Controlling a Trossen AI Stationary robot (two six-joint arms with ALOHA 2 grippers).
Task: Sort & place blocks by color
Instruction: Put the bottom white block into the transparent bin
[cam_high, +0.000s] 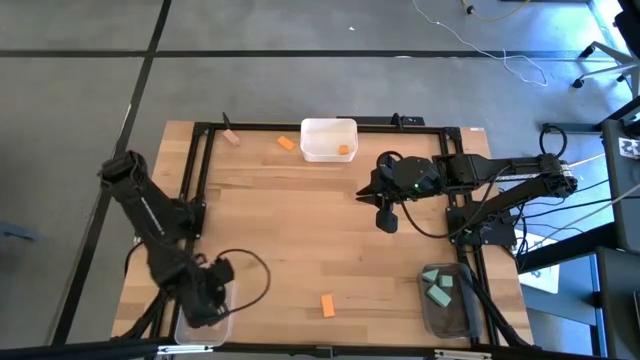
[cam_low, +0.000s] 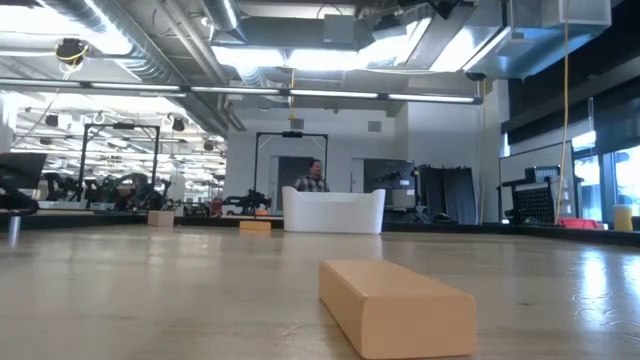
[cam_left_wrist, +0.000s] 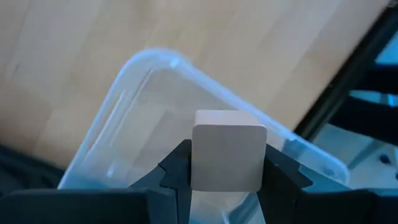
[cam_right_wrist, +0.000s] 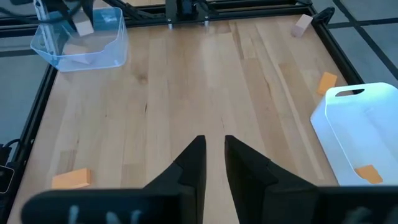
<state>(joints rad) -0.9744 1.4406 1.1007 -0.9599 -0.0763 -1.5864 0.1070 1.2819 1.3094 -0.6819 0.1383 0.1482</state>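
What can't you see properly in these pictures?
- High view: the left gripper covers the tan block it holds and most of the near-left bin.
- Left wrist view: the tan block and fingers block the bin's inside.
- Low view: neither arm shows.
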